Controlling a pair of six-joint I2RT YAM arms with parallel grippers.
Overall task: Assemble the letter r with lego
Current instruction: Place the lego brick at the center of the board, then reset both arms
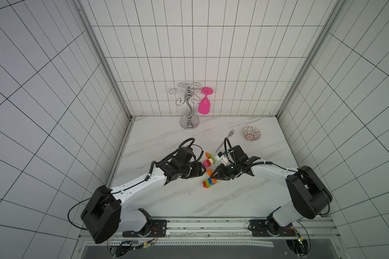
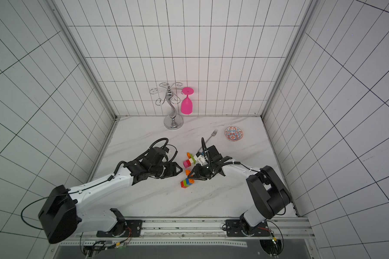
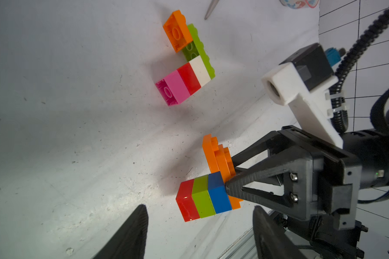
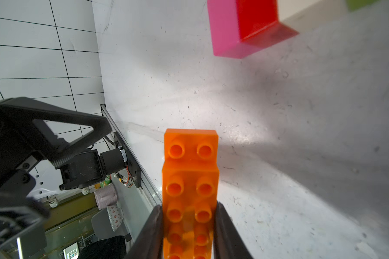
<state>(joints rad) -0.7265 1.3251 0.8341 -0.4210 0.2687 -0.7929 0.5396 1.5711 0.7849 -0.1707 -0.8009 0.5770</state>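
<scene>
Right pincer (image 4: 189, 205) grips long orange brick (image 4: 190, 170), apparently touching stack (image 3: 202, 197).

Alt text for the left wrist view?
The right tool grips a long orange brick against the blue end of a red-green-blue stack. A pink-red-cream cluster lies apart; the left tool is open.

Glossy smooth plastic lego (image 3: 184, 83), shiny metal rack (image 1: 189, 122), scuffed marbled tabletop (image 1: 189, 201)

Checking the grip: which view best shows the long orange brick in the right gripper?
Right wrist: the long orange brick fills it, studs visible, fingers on both sides. Left wrist shows it edge-on; both top views only a small tip.
</scene>
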